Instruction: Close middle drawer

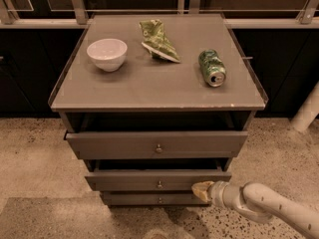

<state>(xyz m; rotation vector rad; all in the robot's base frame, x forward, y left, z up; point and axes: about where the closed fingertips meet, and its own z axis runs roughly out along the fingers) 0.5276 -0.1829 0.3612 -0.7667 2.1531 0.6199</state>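
The cabinet has three grey-brown drawers. The middle drawer [149, 180] has a flat front with a small round knob and stands out a little, with a dark gap above it. My gripper [202, 188] comes in from the lower right on a white arm [269, 205]. Its yellowish tip rests against the right part of the middle drawer's front. The top drawer [157, 144] is pulled out farther than the middle one. The lowest drawer [154, 199] shows just below, set farther back.
On the cabinet top [124, 91] stand a white bowl [106, 53], a crumpled green bag [158, 40] and a green can [212, 67] lying on its side. The floor is speckled stone. A white post [306, 111] stands at the right, and dark cabinets run behind.
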